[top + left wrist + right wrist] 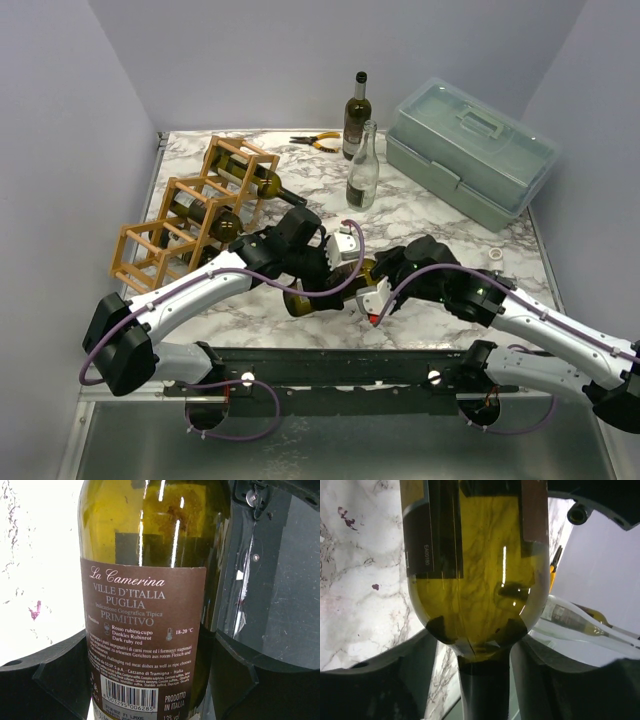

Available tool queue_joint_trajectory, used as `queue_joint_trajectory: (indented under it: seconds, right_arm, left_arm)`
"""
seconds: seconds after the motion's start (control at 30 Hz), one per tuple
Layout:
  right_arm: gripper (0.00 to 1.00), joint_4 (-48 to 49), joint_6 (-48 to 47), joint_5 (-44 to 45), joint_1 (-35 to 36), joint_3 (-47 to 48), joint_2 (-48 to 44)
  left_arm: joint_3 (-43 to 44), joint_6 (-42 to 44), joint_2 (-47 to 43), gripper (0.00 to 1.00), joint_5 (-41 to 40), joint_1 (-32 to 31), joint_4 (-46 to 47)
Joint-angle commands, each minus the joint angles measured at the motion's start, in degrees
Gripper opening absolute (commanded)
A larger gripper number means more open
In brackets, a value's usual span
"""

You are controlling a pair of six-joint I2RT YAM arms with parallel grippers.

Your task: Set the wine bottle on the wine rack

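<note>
Bottle (318, 296) on its side, lower centre of the top view, near the tabletop's (430, 215) near edge. It hangs clear of the marble. Left fingers (270, 605) clamped across the labelled body, glass filling the gap between them. Right fingers (375, 690) straddle the neck just below the shoulder. A sliver of light shows beside the neck, so they do not grip it yet. Rack (190, 215) at left of frame, well apart from the bottle. Two stored bottles (250, 180) lie in its upper cells; a third lies in the lower-left cells.

Risks, as judged:
- Smooth round glass held across the body: could roll or slip in the left fingers if its weight sits off-centre.
- Two arms on one rigid bottle: any mismatch would twist it or pull it out of one grip.
- Wrists crowded at centre: a cable could snag.
- Rack is thin sticks: a bottle end catching one would shove the rack or unseat the stored bottles.
</note>
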Motion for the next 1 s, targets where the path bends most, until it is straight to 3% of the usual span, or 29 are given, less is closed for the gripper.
queue_joint_trajectory:
  seconds: [0.0,0.1,0.23,0.33,0.4,0.43,0.5,0.57,0.63,0.7,0.97]
  right_arm:
    - [0.54,2.3,-3.1,4.0,0.9,-2.7,-0.2]
    - [0.38,2.1,-4.0,5.8,0.9,-3.1,-0.5]
    - [0.27,2.1,-5.3,6.6,1.0,-4.1,-0.8]
    - [0.01,1.7,-4.9,4.9,1.0,-3.7,-0.8]
    - [0.0,1.5,-3.2,3.0,1.0,-3.2,-0.9]
    - [0.0,1.1,-2.1,1.6,1.0,-2.8,-1.0]
    - [0.0,-0.1,0.1,-0.1,1.0,-2.2,-1.0]
    - [0.0,-0.6,3.4,-1.5,1.0,-1.8,-0.9]
    - [0.0,-1.2,6.5,-3.1,1.0,-1.2,-0.7]
    - [0.0,-1.3,9.5,-4.6,1.0,-1.0,-0.9]
    - [0.0,-0.9,17.6,-7.0,1.3,-0.6,-0.7]
  left_arm:
    - [2.8,0.3,-1.4,0.0,4.6,-0.3,5.1]
    - [2.8,0.4,-1.4,0.0,4.9,-0.3,5.2]
    - [2.7,0.5,-1.7,0.0,6.6,-0.4,5.1]
    - [2.9,0.4,-1.8,0.0,5.5,-0.5,5.2]
    - [3.3,-0.5,-1.8,0.11,3.3,-0.5,5.2]
    - [3.6,-1.0,-1.8,0.29,1.5,-0.4,5.2]
    - [3.9,-2.0,-1.9,0.52,-1.6,-0.4,5.4]
    - [3.9,-1.8,-2.7,0.64,-2.7,-0.3,5.2]
    - [3.3,-0.8,-4.5,0.84,-3.3,-0.4,5.3]
    - [2.8,0.6,-6.7,0.94,-4.3,-0.4,5.3]
    - [-2.3,5.5,-18.4,0.98,-9.5,0.1,9.3]
